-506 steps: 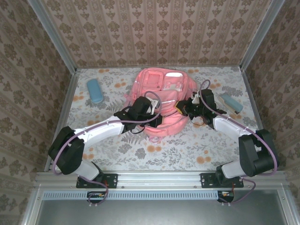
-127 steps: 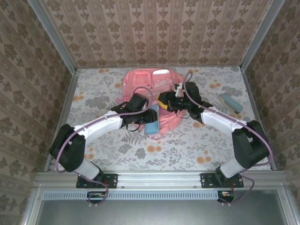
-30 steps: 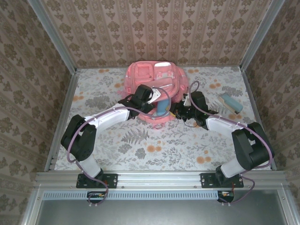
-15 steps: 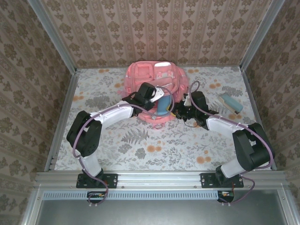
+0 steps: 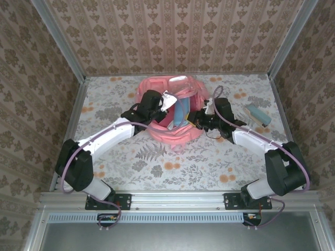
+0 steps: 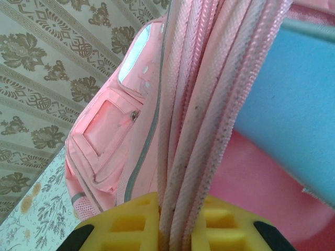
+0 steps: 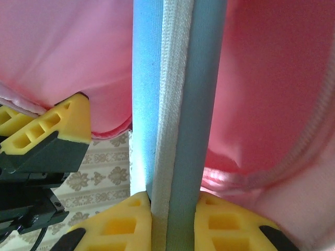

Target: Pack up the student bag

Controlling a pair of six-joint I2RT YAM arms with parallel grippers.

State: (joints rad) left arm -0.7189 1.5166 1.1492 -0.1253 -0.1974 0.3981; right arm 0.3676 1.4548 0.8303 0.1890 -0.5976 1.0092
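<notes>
A: Legible text, labels, brands, numbers?
B: None readable anywhere.
A: Pale patch (image 5: pixel 180 79) on the student bag (image 5: pixel 172 135)?
B: Checked from above. Too small to tell any print.
A: Blue case (image 7: pixel 178 104)?
B: Checked close up. Plain fabric and seam, no lettering.

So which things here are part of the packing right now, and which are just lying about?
In the job: student bag, its pink edge clamped in the left jaws; blue case, clamped in the right jaws at the bag's opening.
Lying about: second blue case, flat on the table at the right, untouched.
</notes>
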